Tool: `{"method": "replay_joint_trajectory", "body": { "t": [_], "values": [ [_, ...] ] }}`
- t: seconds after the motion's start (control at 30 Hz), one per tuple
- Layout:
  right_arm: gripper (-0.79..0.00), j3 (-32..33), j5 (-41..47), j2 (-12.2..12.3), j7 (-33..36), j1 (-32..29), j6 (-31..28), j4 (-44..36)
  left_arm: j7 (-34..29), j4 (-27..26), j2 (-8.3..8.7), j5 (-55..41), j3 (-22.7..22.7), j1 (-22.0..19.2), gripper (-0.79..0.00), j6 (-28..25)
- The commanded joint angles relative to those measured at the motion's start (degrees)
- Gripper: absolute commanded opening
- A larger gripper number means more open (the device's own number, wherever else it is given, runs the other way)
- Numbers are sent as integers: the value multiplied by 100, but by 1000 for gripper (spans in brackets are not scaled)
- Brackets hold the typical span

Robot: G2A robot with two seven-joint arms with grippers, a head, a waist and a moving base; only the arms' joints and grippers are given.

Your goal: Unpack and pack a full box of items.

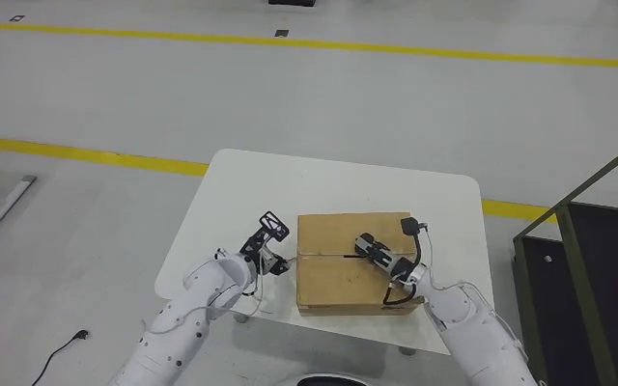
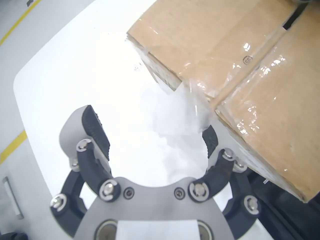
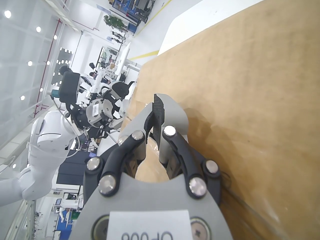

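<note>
Cardboard box (image 1: 338, 285), flaps closed and taped, sits on the white surface (image 1: 251, 193). Left pincer (image 2: 150, 126) hangs wide just beside its taped end; right pincer (image 3: 156, 106), fingers together, lies over its top seam.

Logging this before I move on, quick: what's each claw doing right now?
Left claw: open, empty, beside the end of the box.
Right claw: closed over the box top, nothing visibly held.
</note>
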Motion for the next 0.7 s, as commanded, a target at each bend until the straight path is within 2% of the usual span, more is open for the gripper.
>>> {"method": "replay_joint_trajectory", "body": {
  "t": [0.0,0.27,0.67],
  "values": [
    [-785,-16,8,-8,16,20,-2,10,27,-38,11,-11,-90,30,0,26],
    [-785,-52,2,-31,40,70,-5,46,18,-102,8,173,-147,81,0,149],
    [-785,-103,22,-58,134,90,29,98,7,-108,-56,384,-204,-172,0,514]
  ]
}}
